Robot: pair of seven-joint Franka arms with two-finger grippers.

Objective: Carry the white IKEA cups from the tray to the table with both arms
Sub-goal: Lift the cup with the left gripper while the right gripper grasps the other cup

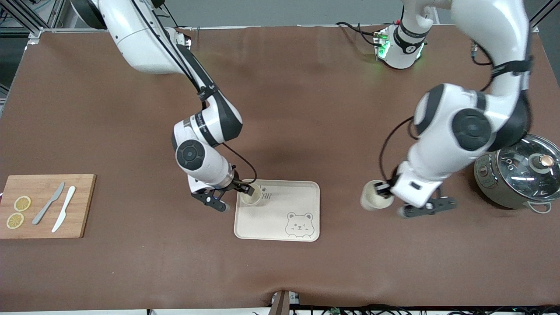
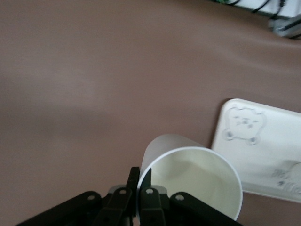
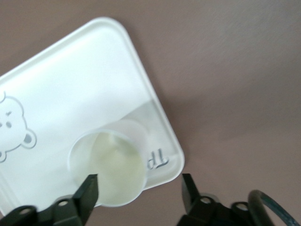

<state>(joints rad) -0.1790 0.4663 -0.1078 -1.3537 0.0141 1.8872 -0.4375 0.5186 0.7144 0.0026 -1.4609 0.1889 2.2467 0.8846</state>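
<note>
One white cup (image 1: 250, 195) stands upright in the bear tray's (image 1: 280, 218) corner toward the right arm's end. My right gripper (image 1: 236, 197) is open just above it. In the right wrist view the fingers (image 3: 89, 188) spread wide, clear of this cup (image 3: 110, 167) on the tray (image 3: 80, 84). My left gripper (image 1: 385, 190) is shut on the second white cup (image 1: 374, 197), held over bare table between the tray and the pot. In the left wrist view the gripper (image 2: 139, 176) pinches the cup's (image 2: 188, 179) wall, one finger inside the rim and one outside.
A wooden board (image 1: 78, 205) with two lemon slices and two knives lies at the right arm's end. A grey pot with a glass lid (image 1: 520, 175) stands at the left arm's end, close to the left arm. The tray also shows in the left wrist view (image 2: 263, 160).
</note>
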